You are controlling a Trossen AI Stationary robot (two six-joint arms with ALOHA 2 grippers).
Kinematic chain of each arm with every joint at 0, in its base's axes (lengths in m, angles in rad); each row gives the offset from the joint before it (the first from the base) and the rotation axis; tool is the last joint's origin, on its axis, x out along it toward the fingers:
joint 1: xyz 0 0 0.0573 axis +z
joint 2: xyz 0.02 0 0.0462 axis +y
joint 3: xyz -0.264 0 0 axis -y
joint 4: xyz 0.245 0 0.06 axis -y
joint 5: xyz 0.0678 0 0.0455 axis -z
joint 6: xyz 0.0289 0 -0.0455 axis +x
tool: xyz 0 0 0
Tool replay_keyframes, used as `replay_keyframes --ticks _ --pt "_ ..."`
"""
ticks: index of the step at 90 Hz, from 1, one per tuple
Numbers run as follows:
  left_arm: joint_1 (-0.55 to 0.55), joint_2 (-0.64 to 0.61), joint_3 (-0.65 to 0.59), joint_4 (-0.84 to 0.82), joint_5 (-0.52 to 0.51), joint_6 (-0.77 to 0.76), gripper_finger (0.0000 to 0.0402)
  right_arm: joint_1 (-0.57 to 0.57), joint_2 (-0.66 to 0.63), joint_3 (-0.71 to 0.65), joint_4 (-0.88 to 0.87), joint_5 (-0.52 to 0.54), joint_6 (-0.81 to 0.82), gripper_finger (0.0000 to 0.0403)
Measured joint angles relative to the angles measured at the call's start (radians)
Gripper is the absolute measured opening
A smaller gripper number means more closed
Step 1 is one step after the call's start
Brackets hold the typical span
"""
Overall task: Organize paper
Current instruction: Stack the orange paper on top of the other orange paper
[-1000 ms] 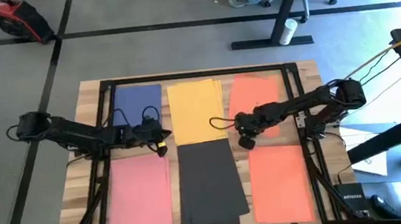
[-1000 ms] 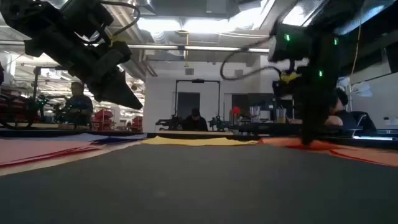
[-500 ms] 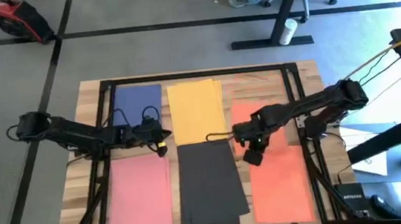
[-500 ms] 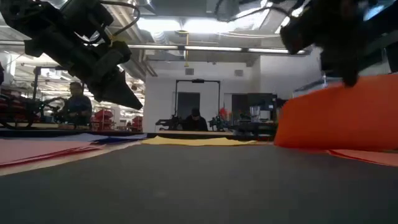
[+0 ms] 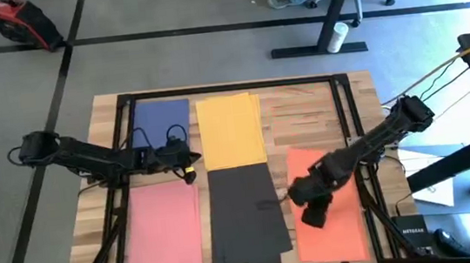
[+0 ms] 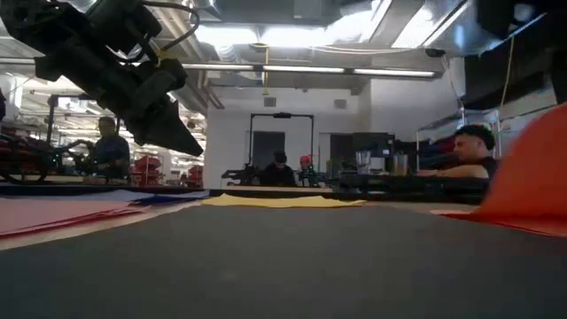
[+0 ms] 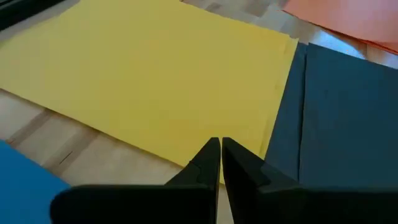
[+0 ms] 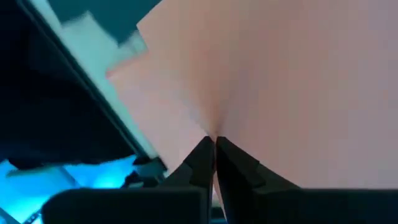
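High view: right gripper (image 5: 312,217) hovering over near-right orange sheet (image 5: 328,202), fingers pinching that sheet, seen meeting on it in right wrist view (image 8: 214,144). Left gripper (image 5: 190,173) waiting near junction of blue sheet (image 5: 160,122), yellow sheet (image 5: 230,129), pink sheet (image 5: 163,229), black sheet (image 5: 244,215); fingers pressed together, gripping nothing. Lying on wooden table (image 5: 303,109): blue, yellow along far edge; pink, black, orange along near edge. Far-right spot showing bare wood.
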Motion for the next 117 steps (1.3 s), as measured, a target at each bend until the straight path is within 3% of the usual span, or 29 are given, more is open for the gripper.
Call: replay_keyframes --ticks 21,46,91,101,117 --pt "0.0 0.0 0.0 0.001 0.0 0.0 0.0001 0.115 0.002 -0.007 0.108 0.034 0.156 0.0005" --pt "0.0 0.0 0.0 0.002 0.0 -0.005 0.0001 0.182 0.05 -0.008 0.224 0.042 0.226 0.0005" --pt "0.0 0.0 0.0 0.002 0.001 -0.006 0.0001 0.235 0.067 -0.008 0.207 0.009 0.284 0.0007" --pt "0.0 0.0 0.0 0.002 0.001 -0.004 0.0001 0.235 0.067 -0.008 0.207 -0.004 0.287 0.0027" --pt "0.0 0.0 0.0 0.002 0.001 -0.004 0.0001 0.235 0.067 -0.008 0.207 -0.029 0.288 0.0094"
